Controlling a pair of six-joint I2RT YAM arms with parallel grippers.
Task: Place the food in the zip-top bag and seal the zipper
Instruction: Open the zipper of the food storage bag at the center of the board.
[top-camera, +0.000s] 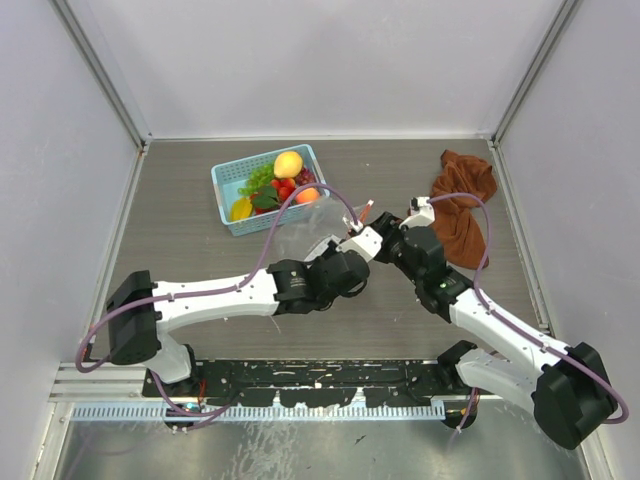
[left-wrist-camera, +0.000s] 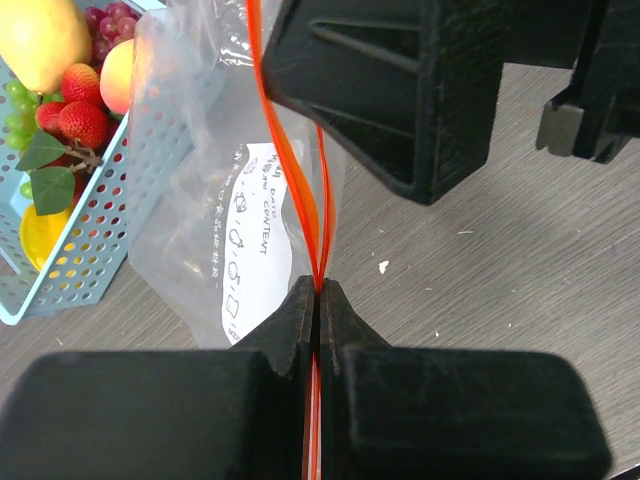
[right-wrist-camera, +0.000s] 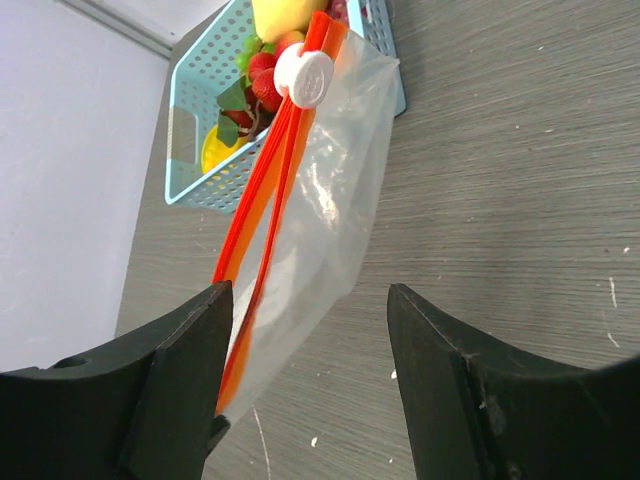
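Only the left wrist view shows the left claw (left-wrist-camera: 318, 296) pinching the zipper (left-wrist-camera: 321, 258); the right wrist view shows the right claw (right-wrist-camera: 308, 300) spread.

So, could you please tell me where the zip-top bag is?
In the top view the zip-top bag sits mid-table, just right of the blue basket, zipper pinched in the left claw.

The zip-top bag (right-wrist-camera: 330, 190), clear and thin with a printed white label (left-wrist-camera: 250, 250), is held upright on edge just beside the light-blue basket (top-camera: 222, 200). Its red-orange zipper (left-wrist-camera: 290, 170) is seen parted along the middle and is pinched together at one end in the left hand (left-wrist-camera: 318, 295). The food (top-camera: 277, 182), made up of peaches, grapes, strawberries and leaves, is piled in the basket.
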